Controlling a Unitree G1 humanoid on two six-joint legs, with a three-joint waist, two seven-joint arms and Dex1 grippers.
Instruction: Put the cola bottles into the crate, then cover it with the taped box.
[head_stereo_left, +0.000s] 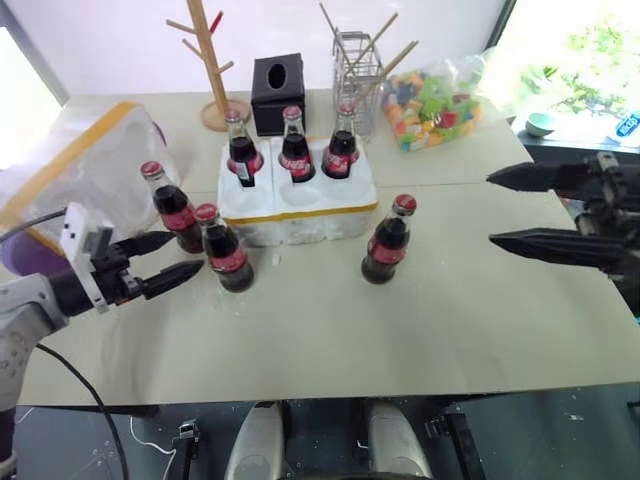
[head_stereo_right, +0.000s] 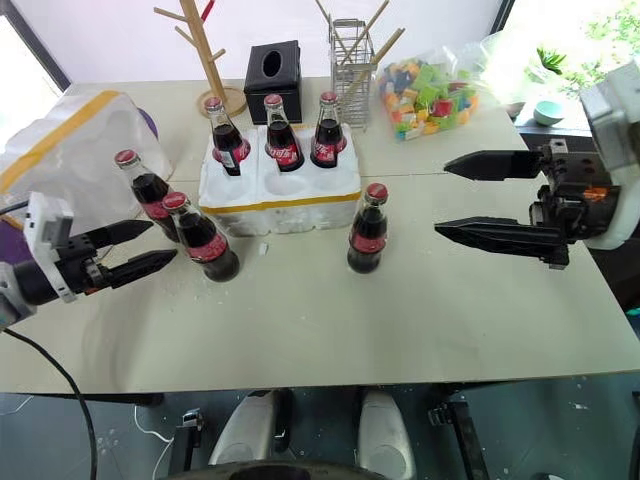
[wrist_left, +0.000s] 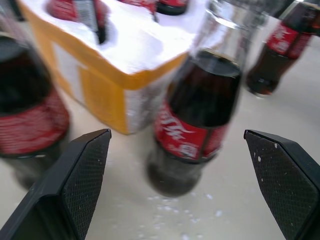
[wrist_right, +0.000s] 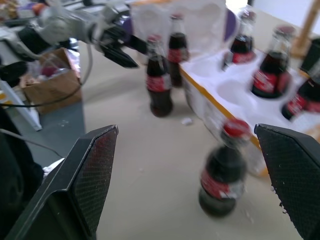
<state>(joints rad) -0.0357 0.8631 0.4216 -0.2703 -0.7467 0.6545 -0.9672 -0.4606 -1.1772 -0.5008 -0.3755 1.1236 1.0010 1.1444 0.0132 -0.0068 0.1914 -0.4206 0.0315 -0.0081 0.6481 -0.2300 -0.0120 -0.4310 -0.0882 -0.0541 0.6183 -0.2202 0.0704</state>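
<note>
White foam crate (head_stereo_left: 300, 205) sits mid-desk (head_stereo_left: 450, 320) with three cola bottles (head_stereo_left: 294, 145) in its far wells. Left pincer (head_stereo_left: 175, 258), spread and empty, points at two bottles (head_stereo_left: 225, 250) just left of the crate; right pincer (head_stereo_left: 510, 208), also spread, hangs right of a lone bottle (head_stereo_left: 388, 240).

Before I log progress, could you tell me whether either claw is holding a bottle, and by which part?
Nothing is held. The left claw and the right claw are both open, apart from the cola bottles.
</note>
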